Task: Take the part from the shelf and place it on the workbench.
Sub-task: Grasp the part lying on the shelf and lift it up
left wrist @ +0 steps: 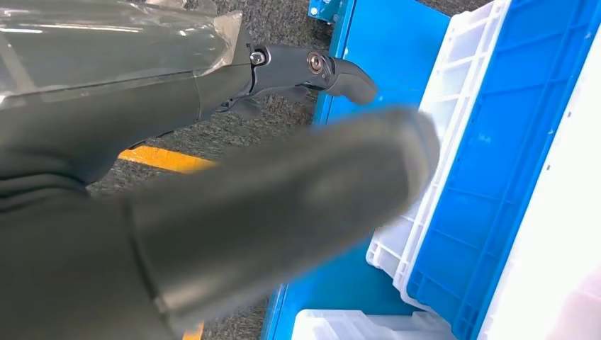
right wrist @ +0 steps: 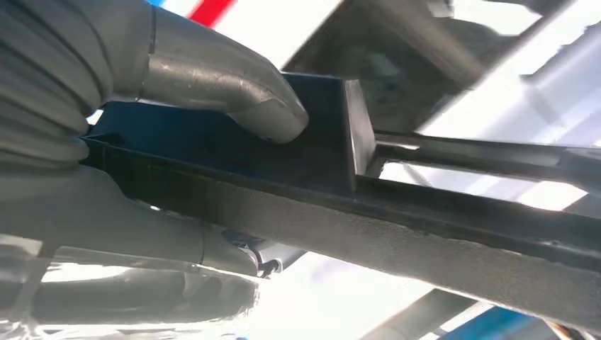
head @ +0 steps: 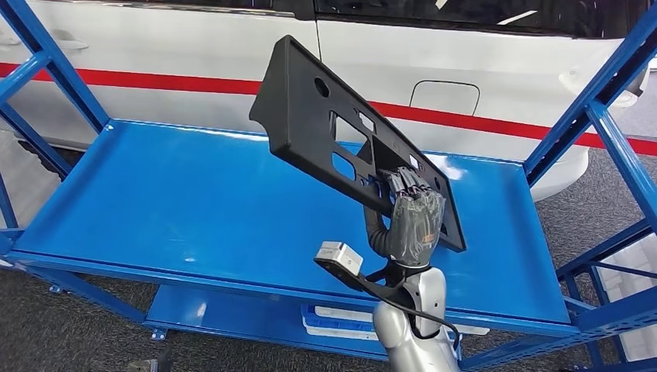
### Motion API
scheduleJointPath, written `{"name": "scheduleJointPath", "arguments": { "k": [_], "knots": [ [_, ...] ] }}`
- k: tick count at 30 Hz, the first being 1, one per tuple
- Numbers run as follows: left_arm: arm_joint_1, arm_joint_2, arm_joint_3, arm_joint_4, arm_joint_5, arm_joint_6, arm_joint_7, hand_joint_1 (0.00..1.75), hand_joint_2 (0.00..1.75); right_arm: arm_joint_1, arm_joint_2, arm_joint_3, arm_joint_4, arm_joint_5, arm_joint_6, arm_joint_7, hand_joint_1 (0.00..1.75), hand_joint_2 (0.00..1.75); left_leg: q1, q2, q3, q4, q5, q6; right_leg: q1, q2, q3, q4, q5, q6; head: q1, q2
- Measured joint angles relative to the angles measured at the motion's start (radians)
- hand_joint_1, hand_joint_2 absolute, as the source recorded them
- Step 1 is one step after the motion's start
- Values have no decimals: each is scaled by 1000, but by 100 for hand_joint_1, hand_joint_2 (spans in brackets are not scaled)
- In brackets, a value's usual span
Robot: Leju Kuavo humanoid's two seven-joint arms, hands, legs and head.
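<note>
The right robot hand point(head: 416, 213) is gripping a flat black plastic panel with cut-out holes point(head: 341, 132), thumb pressing one face and fingers the other, holding it tilted in the air above the right part of the glossy blue metal shelf point(head: 178, 201). No writing is legible on the matte, slightly grainy panel. The left robot hand point(left wrist: 234, 191) is hanging with fingers apart, holding nothing, near a blue-and-white plastic crate point(left wrist: 489, 163). A white car with a red stripe point(head: 480, 70) is standing beyond the shelf.
</note>
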State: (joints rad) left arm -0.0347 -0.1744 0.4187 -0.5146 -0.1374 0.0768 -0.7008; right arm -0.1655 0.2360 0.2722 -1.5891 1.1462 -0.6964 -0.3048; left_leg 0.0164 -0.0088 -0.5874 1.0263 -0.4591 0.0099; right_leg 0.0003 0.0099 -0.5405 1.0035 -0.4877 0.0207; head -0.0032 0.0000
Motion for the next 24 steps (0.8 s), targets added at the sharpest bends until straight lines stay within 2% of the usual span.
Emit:
{"name": "scheduleJointPath", "arguments": {
  "k": [3, 5, 8, 14, 24],
  "knots": [
    [1, 0, -17, -1, 7, -7, 0, 0, 175, 39, 20, -12, -54, -174, 0, -168, 175, 175, 0, -1, -1, 0, 0, 0, 0, 0, 0, 0, 0, 0, 0, 0],
    [3, 0, -26, -7, 18, -11, 0, 0, 175, 69, 5, 12, -104, -312, 1, -209, 175, 175, 0, -1, -1, 0, 0, 0, 0, 0, 0, 0, -1, 0, 0, 0],
    [9, -1, -36, -19, 31, -14, 0, 0, 175, 114, -53, 86, -185, -474, 9, -222, 175, 175, 0, 0, -2, 0, -1, 0, 0, 0, -1, 0, -1, 0, 0, 0],
    [16, -1, -42, -31, 37, -16, 0, 0, 175, 144, -119, 173, -259, -535, 22, -232, 175, 175, 0, -1, -2, 0, -1, 0, 0, 0, -4, 0, -1, 0, 0, 0],
    [15, 6, -40, -28, 49, 57, 0, 0, 175, 172, -240, 279, -344, -804, 128, -277, 175, 175, 0, 0, -2, 0, -1, 0, 0, 0, -1, 0, -1, 0, 0, 0]
  ]
}}
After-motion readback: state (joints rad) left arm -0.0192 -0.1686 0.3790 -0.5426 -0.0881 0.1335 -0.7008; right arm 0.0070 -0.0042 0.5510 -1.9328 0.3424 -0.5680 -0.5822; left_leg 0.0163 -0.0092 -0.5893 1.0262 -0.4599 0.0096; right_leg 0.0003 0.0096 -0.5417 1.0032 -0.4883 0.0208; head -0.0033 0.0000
